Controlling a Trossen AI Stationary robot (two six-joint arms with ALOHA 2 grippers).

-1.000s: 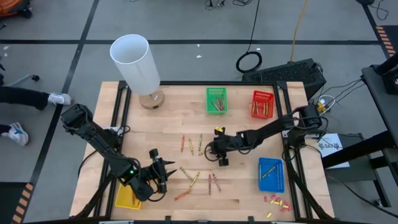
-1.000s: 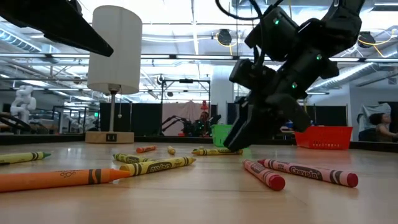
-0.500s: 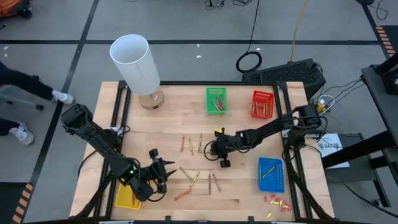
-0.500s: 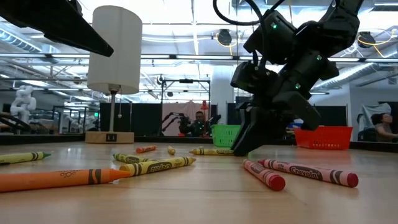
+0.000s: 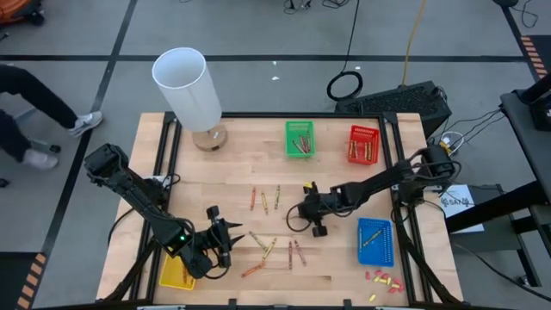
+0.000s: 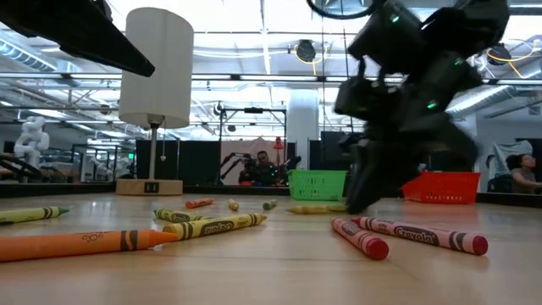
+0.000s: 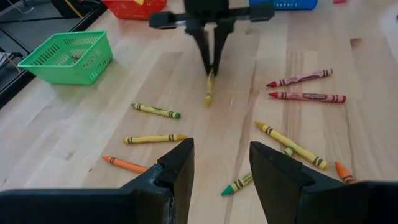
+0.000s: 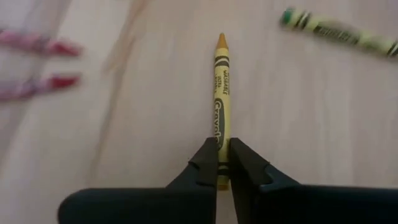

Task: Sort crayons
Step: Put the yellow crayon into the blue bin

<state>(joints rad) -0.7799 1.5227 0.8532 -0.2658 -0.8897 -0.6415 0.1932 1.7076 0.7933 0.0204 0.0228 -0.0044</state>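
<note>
Now right gripper pinched shut on yellow crayon at mid-table; crayon's long axis runs straight ahead from fingertips. Yellow basket lies nearer left gripper, spread, waiting at near edge.
</note>
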